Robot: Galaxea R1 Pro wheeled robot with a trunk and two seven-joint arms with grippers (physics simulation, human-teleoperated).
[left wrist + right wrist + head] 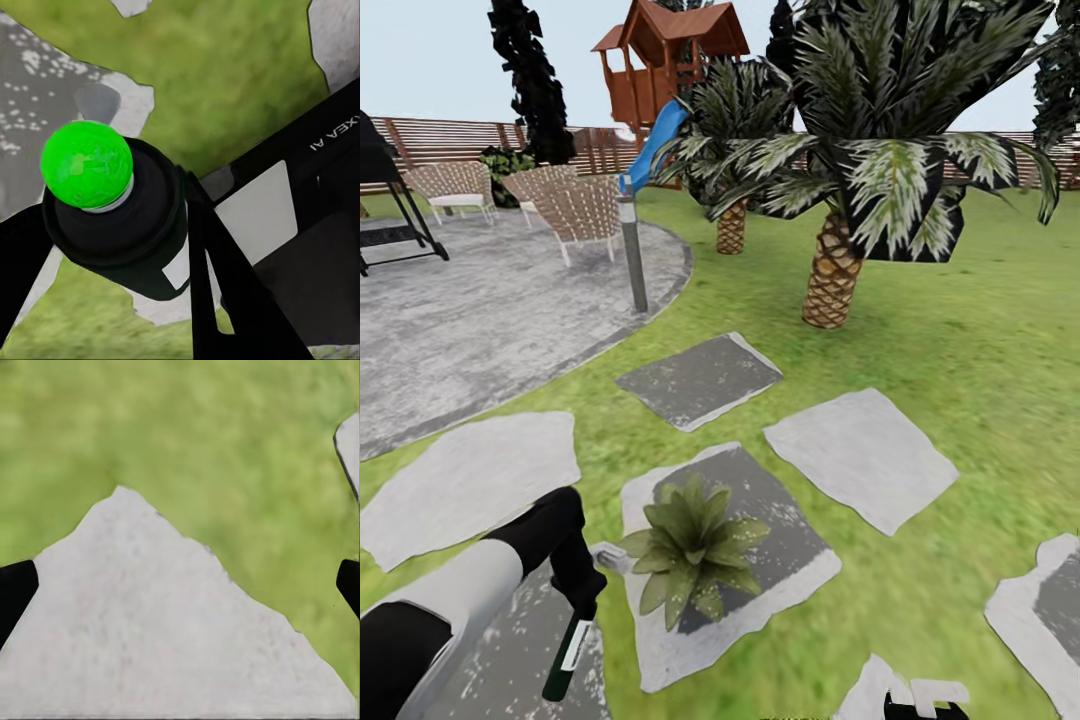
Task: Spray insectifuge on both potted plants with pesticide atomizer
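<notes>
A low potted plant with broad pointed green leaves sits on a grey stepping stone just ahead of me. My left gripper is shut on the pesticide atomizer, a slim dark green bottle with a white label, hanging tilted just left of the plant. The left wrist view looks onto the atomizer's bright green cap, with black fingers on both sides of its body. My right gripper is open above a pale stepping stone and grass; its dark body peeks in at the head view's lower edge.
A grey bollard lamp stands at the edge of the round patio. Two palms rise ahead on the lawn. Wicker chairs, a wooden playhouse with a blue slide and the slat fence lie beyond.
</notes>
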